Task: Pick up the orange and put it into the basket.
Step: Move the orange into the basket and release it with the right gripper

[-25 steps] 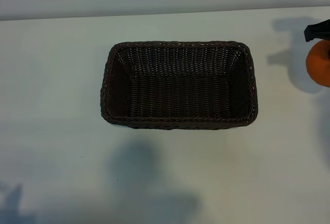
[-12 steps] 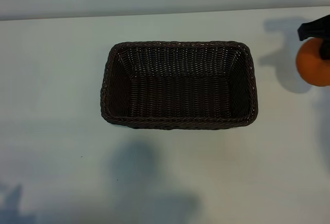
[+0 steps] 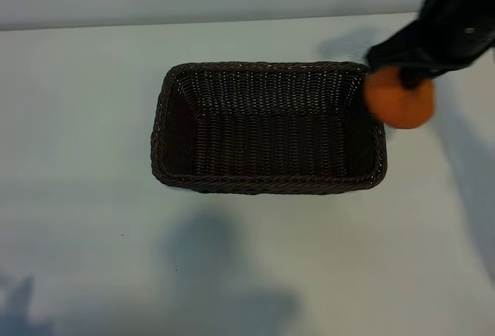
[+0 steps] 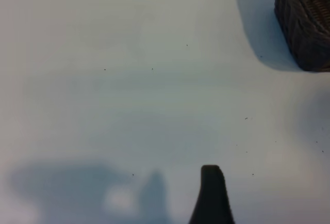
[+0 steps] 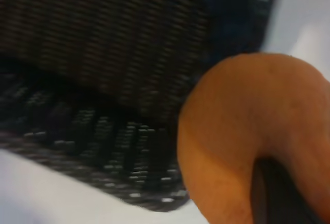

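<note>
Orange (image 3: 398, 97): held aloft at the basket's far-right corner, partly over the rim, partly outside it; not yet inside.
Right gripper (image 3: 404, 79): clamped narrowly on the orange from above, arm reaching in from the far right; in the right wrist view one dark finger (image 5: 281, 195) presses the fruit's skin.
Basket (image 3: 267, 184): dark wicker, rectangular, at mid-table; nothing lies in it; its long sides run left to right.
Left gripper (image 4: 211, 195): parked over bare table to the left of the basket, jaws wide apart, holding nothing; only one fingertip shows.
Table (image 3: 85, 158): pale, plain surface.
Step in hand: carrying the orange over the rim toward the basket's middle.
How to do it well: keep the fruit above the braided rim until it is wholly past the right wall, then carry on leftward to the centre of the floor.
Lowering: best to bring it down near the woven floor before letting go, since a round fruit would likely roll or bounce if dropped from height.
Grip note: hold looks to sit on the upper part of the orange, so a smooth, unhurried carry would suit.
Risk: fruit or fingers snagging the right rim could shift the light basket.
</note>
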`<state>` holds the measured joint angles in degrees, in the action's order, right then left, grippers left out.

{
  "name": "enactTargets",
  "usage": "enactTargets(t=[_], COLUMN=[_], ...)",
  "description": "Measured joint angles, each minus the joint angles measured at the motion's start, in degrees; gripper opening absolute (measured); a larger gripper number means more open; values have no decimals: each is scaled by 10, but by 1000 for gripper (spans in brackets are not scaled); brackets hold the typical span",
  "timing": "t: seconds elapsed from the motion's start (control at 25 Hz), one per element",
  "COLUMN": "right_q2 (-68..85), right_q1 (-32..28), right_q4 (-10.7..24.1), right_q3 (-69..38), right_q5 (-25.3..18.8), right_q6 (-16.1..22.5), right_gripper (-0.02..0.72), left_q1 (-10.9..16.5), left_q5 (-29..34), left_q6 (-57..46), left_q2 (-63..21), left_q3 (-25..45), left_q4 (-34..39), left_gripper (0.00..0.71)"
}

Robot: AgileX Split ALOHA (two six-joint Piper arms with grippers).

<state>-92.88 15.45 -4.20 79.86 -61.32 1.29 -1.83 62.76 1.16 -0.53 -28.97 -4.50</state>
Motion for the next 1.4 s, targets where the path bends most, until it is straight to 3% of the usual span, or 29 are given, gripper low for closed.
enactTargets(t=[0.36, 0.76, 1.0, 1.4], right_q2=[0, -17, -73, -157], right_q1=[95, 98, 98, 98], right_q4=[-1, 10, 10, -12], right_q3=[2, 6, 6, 6], right_q5=[20, 66, 69, 91], right_q6=[22, 23, 19, -6], right_gripper=[83, 83, 79, 79], left_q1=[0, 0, 0, 0], left_q5=[0, 0, 0, 0], left_q6=[0, -1, -1, -1], left_q2=[0, 0, 0, 0], left_q3=[0, 0, 0, 0], left_q4=[0, 0, 0, 0], left_gripper=[552, 552, 552, 552])
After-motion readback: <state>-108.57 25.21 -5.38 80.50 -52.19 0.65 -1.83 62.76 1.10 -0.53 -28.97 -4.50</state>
